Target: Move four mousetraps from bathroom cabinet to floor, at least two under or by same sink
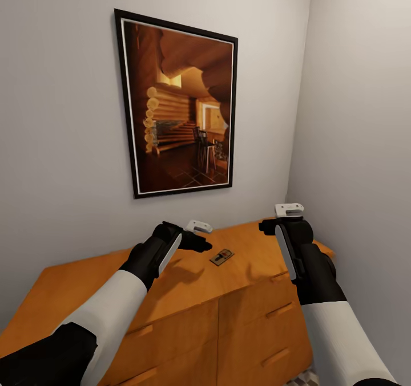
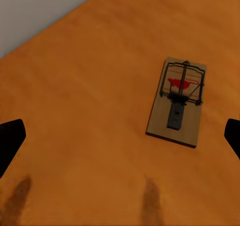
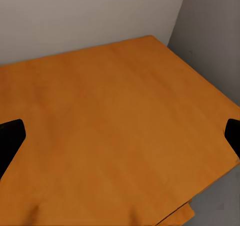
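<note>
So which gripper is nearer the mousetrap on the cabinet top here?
Left. The left gripper hovers just beside the mousetrap on the cabinet, with the trap lying ahead of its open fingers. The right gripper hangs farther off, toward the corner.

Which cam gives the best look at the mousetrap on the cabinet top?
Left wrist view: the mousetrap lies large and unobstructed on the cabinet top, spring bar and red patch visible. Head view shows it small, between both arms. Right wrist view looks at bare cabinet top.
</note>
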You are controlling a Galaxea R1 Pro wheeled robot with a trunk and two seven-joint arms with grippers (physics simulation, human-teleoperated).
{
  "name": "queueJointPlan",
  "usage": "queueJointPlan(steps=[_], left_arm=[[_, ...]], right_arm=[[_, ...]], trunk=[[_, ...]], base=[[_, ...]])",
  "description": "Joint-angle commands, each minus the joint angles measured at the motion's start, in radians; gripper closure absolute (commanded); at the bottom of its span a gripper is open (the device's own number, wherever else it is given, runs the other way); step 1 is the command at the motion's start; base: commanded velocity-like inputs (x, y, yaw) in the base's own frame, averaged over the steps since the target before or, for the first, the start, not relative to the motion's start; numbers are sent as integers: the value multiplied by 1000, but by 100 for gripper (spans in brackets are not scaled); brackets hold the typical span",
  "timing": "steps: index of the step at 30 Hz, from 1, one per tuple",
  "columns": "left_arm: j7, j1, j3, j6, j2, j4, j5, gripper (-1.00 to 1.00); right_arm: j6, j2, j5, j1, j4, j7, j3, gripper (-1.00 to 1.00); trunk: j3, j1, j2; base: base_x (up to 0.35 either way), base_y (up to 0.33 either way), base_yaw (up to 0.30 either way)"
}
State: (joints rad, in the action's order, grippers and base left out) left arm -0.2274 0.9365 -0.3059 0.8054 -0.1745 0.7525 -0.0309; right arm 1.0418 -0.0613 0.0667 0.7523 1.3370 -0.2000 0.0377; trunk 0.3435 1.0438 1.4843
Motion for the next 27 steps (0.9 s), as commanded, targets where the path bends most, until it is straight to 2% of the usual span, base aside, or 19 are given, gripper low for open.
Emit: queueJointPlan(steps=[1,10,27], left_arm=[[-1,1,0,5,0,1,-3,-100],[-5,1,0,5,0,2,-3,-100],[-6,1,0,5,0,2,-4,-100]], right_arm=[[5,0,7,1,1,2,1,-100],[5,0,7,1,1,2,1,-100],[5,0,7,1,1,2,1,-100]], trunk=[[1,0,1],[1,0,1],[1,0,1]], base=[[229,0,0],[170,0,0],[17,0,0]])
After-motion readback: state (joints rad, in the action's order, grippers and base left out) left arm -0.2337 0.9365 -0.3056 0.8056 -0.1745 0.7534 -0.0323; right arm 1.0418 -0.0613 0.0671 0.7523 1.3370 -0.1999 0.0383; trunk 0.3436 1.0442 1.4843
